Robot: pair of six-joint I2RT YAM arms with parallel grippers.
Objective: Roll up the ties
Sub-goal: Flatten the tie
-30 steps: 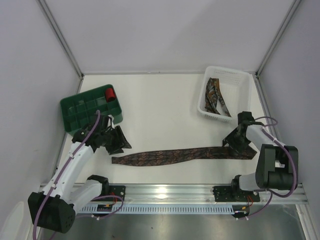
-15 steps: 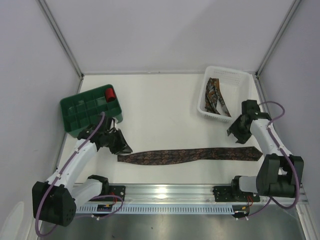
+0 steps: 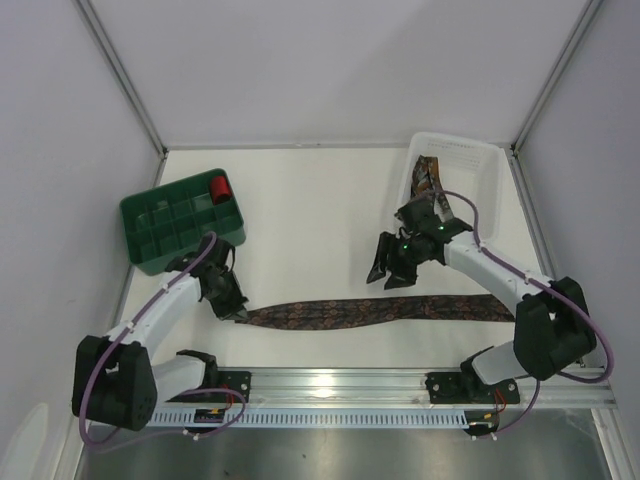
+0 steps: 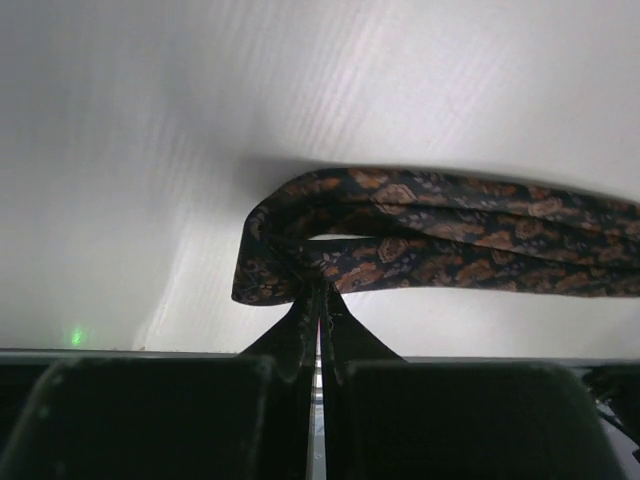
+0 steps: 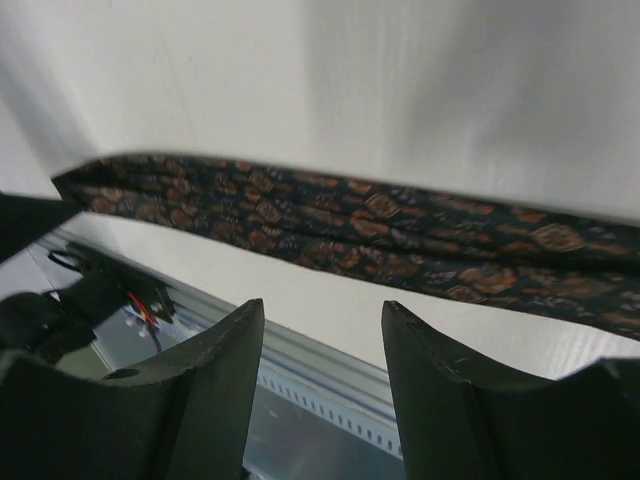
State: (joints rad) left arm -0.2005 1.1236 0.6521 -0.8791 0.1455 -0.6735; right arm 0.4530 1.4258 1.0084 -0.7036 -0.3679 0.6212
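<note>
Tie (image 3: pixel 380 310): one long patterned strip across the lower middle of the top view, running left to right just above the metal rail (image 3: pixel 340 380), with only a narrow margin of table between the two. Flat on the white table (image 3: pixel 320 200) for most of its length. Pinched at the lower-left tip by the left gripper (image 3: pixel 238 310), jaws fully closed on the cloth. In the left wrist view, dark fingers (image 4: pixel 295 335) pressed together at bottom centre, with the tie's end curled over into a small loop directly above them.

Right gripper (image 3: pixel 385 272): right of centre, above the strip's middle in the frame, jaws spread and holding nothing. In the right wrist view, two dark fingers (image 5: pixel 215 360) well apart at the bottom, with the patterned band crossing the frame beyond them, untouched.

Spare ties (image 3: pixel 430 195): heaped along the left side of the white basket (image 3: pixel 480 175) in the upper right, hard by the right wall.

Green tray (image 3: pixel 150 250): middle left, near the left wall, its lower edge just above the left arm's wrist, with a red roll (image 3: pixel 220 186) in its upper-right corner compartment.

Broad stretch of white table between tray and basket, across the centre and upper middle, hemmed by walls at left, top and right.
</note>
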